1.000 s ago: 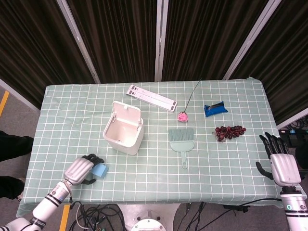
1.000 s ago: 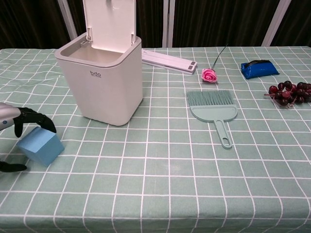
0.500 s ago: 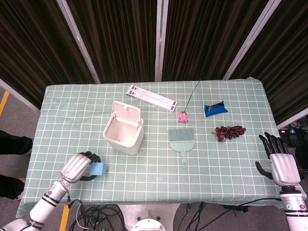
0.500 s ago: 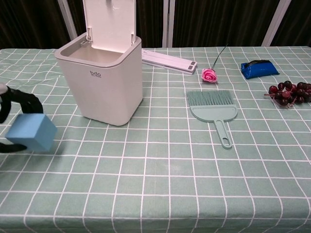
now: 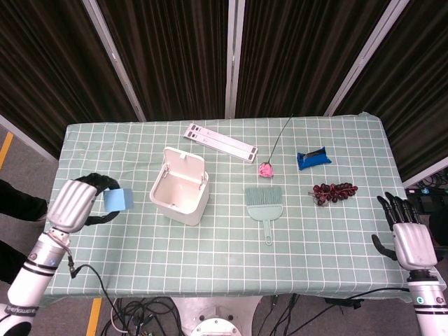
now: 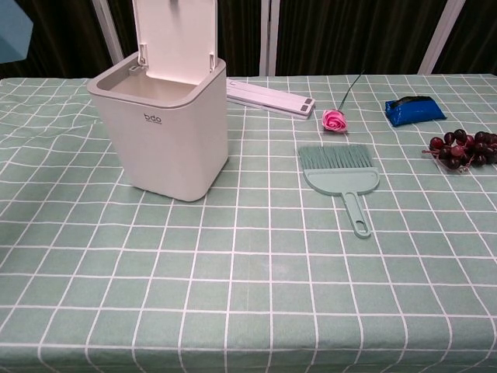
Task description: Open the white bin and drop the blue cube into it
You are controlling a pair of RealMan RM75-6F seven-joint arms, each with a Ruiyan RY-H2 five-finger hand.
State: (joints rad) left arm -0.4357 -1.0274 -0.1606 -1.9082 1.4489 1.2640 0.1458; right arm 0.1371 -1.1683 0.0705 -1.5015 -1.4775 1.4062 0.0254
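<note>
Cube [image 5: 117,199], blue, sits pinched in left hand [image 5: 73,204] fingertips, left of white bin [image 5: 180,186].

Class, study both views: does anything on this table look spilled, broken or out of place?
Nothing stands out. The white bin stands upright with its lid raised, the left hand holds the blue cube up beside it, and the other things lie flat and whole on the table.

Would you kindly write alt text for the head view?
The robot's left hand holds a blue cube raised left of an open white plastic bin on a green checked tablecloth. The right hand hangs open by the table's right edge.
</note>
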